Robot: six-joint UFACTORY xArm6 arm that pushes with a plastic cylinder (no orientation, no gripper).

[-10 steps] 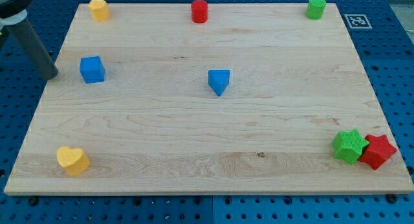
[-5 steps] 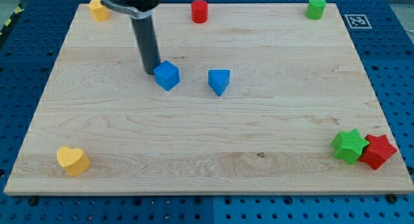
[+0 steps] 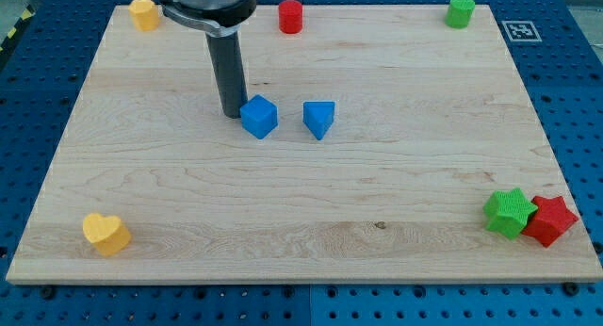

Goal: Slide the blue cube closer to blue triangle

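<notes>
From where I stand, the good move is a slow, straight push toward the view's right, kept centred on the blue cube (image 3: 259,116) so it doesn't spin off line, stopping before it knocks the blue triangle (image 3: 319,119). There is no pincer to open or close here, only a rod; my tip (image 3: 232,113) touches the cube's left side. The small, sharp-edged cube sits slightly turned on the table (image 3: 311,203), near the triangle.

The blue cube (image 3: 259,116) sits turned corner-on upon the worktop (image 3: 396,194), touching my tip (image 3: 232,113) with its left side in the view. The blue triangle (image 3: 319,119) lies just beyond the cube, farther right, a narrow gap between them.
</notes>
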